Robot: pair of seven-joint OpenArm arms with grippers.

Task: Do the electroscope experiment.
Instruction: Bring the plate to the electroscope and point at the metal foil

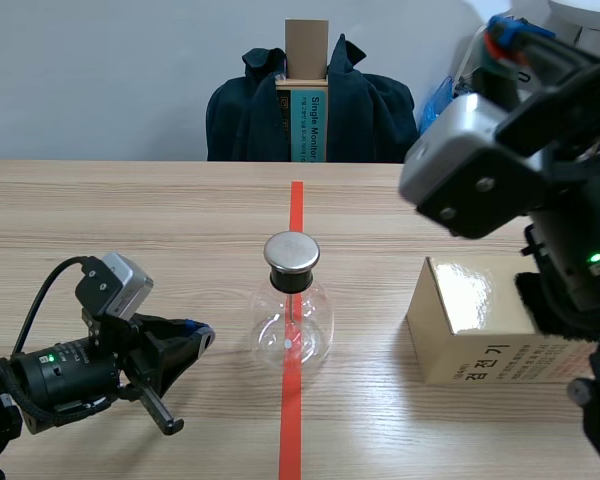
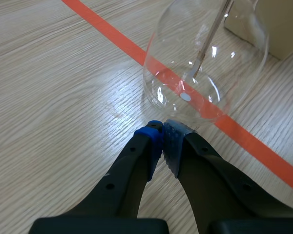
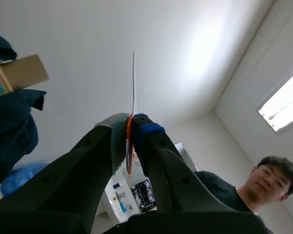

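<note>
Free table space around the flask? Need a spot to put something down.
Bare table beyond the flask, both sides of the tape, up to the far edge. Tight: the left claw sits beside the flask, and the box flanks its other side.

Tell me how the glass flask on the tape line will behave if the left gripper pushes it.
The glass flask looks thin-walled and clear, so it is probably fragile and slick. Its belly is round and the metal cap sits high, so a push from the shut left gripper may tip or roll it rather than slide it.
</note>
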